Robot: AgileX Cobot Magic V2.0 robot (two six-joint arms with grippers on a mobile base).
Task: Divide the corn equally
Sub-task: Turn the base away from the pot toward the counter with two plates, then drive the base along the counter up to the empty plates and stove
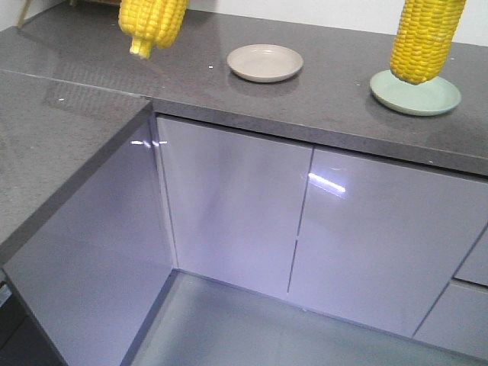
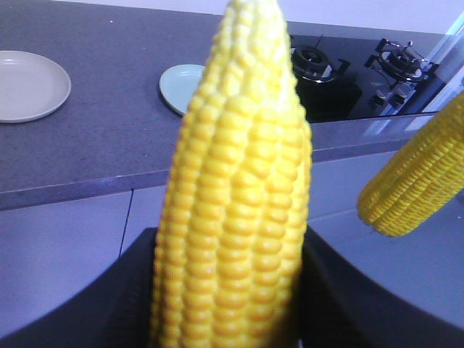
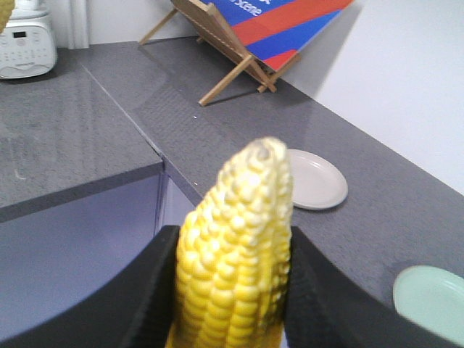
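Note:
My left gripper (image 2: 228, 250) is shut on one corn cob (image 2: 239, 145), its black fingers (image 2: 134, 290) pressing both sides and the tip pointing away from the camera. In the front view this corn cob (image 1: 152, 21) hangs tip down above the left of the counter. Another corn cob (image 3: 235, 239) is clamped in my right gripper (image 3: 233, 243), which is shut on it. That cob (image 1: 425, 38) hangs high in front of the green plate (image 1: 415, 95). A beige plate (image 1: 264, 62) lies empty between the two cobs. Neither gripper itself shows in the front view.
The grey L-shaped counter (image 1: 69, 145) has glossy cabinet doors (image 1: 305, 229) below it. A black gas hob (image 2: 355, 80) sits right of the green plate (image 2: 180, 85). A wooden stand with a blue-red sign (image 3: 246, 36) and a white appliance (image 3: 25, 43) stand at the back.

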